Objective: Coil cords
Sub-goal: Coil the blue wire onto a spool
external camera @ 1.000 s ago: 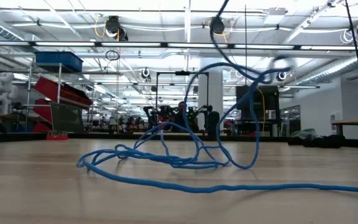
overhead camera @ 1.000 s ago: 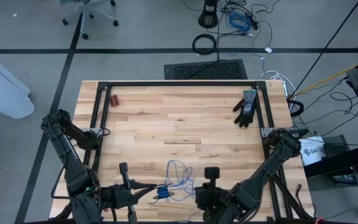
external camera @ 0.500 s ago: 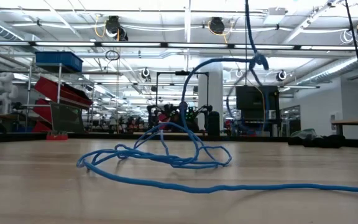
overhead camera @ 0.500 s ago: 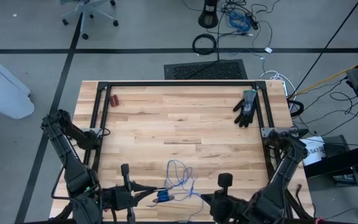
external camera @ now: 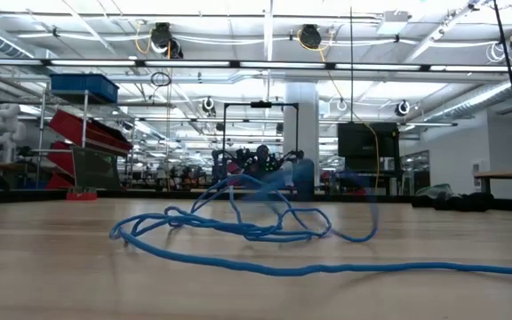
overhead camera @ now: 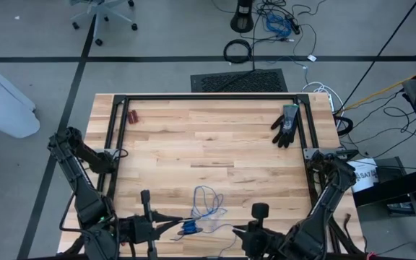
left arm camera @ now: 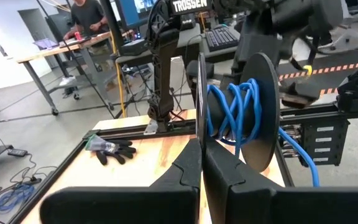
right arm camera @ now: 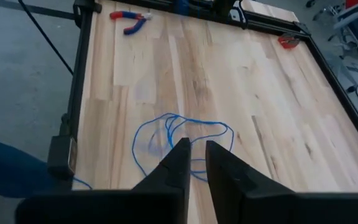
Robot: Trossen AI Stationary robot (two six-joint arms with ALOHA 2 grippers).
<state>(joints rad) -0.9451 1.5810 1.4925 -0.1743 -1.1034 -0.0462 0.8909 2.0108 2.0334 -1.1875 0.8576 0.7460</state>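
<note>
The blue cord [overhead camera: 208, 204] lies in loose loops on the wooden table near its front edge [external camera: 238, 224] [right arm camera: 179, 134]. Part of it is wound on a small black spool [left arm camera: 235, 112] [overhead camera: 190, 227]. My left gripper [overhead camera: 178, 220] is shut on that spool, held above the table's near edge. To the spool's right, my right gripper [overhead camera: 238, 230] [right arm camera: 197, 158] hangs above the loops. Its fingers stand a little apart with nothing between them. One strand [external camera: 345, 265] runs along the table toward the right. My left gripper pinches the rim of the spool's nearer black disc [left arm camera: 201, 134] between its two fingers [left arm camera: 185, 168], at the disc's lower edge. The fingers come about level from the table's left. The spool is lifted clear with its axle level, and cord trails off it [left arm camera: 303, 158].
A black glove [overhead camera: 286, 124] lies at the table's far right and a small red object [overhead camera: 132, 115] at the far left. A black frame rail [overhead camera: 208, 97] runs round the tabletop. Bare wood lies between the loops and the far edge.
My right gripper has gone a little toward the table's right edge and up. The cord's loop that stood high above the table has fallen onto the other loops; these and the front strand have stayed in place.
</note>
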